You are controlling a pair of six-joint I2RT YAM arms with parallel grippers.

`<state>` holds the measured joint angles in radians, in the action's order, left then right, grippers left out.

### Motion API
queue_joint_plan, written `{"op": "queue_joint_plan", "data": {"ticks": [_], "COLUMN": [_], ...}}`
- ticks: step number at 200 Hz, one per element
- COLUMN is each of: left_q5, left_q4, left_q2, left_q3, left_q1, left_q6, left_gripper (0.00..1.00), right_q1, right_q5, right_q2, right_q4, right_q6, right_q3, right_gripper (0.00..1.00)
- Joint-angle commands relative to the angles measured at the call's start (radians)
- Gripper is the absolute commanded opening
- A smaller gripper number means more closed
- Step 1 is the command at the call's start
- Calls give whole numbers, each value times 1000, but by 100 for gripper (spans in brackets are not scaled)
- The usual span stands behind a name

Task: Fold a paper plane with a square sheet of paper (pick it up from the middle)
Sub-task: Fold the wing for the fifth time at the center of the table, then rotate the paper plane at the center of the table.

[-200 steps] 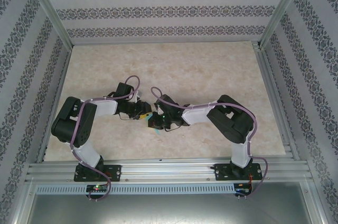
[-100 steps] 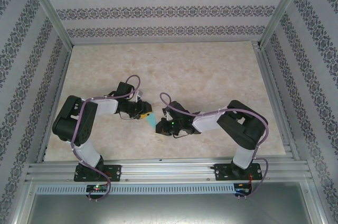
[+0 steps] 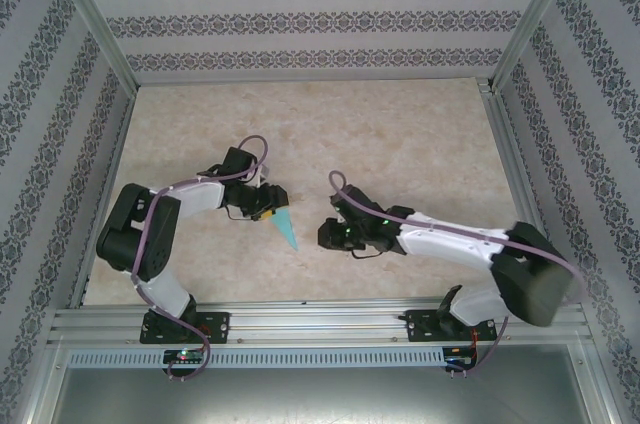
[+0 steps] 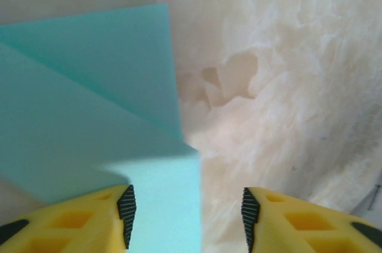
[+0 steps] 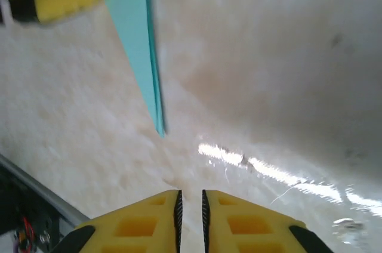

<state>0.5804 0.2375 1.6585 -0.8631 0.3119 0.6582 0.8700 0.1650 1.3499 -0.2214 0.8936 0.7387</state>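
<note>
Plane [image 3: 287,228] lies on counter [image 3: 400,134] w/ tail under left end effector [image 4: 186,217] (spread apart, gripping nothing); right end effector [image 5: 191,205] together, empty, nearby. Risk: left could snag tail on lifting & pull folds open.

Bright even light, wrist views soft, glare streak on table [image 5: 250,160]

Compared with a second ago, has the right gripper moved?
Yes. In the top view the right gripper has drawn back rightward, nearer the table's right rail, leaving a gap between it and the paper plane.
</note>
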Motion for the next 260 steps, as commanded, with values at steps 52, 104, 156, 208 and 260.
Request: {"op": "queue_joint_plan", "data": {"ticks": [52,104,156,208,260], "left_q5": [-533,-633,-715,-731,-751], "left_q4": [579,737,879,893,847], "left_q2": [-170,92,312,311,193], "left_q3": [-226,-449,-623,-608,-513], "left_q1": [141,285,349,349,337], "left_q6": [103,137,132,128,147], "left_gripper": [80,83,83,72,52], "right_q1": [-119,-152,-149,-137,-119], "right_q5": [-306,-175,-117,-82,-4], "right_q2": [-251,-146,-61,-7,104], "right_q4": [238,260,304,321,344], "right_q6": [129,83,123,113,95], "right_q3": [-220,-165,-159,-124,-48], "right_gripper": [91,92,93,93,93]}}
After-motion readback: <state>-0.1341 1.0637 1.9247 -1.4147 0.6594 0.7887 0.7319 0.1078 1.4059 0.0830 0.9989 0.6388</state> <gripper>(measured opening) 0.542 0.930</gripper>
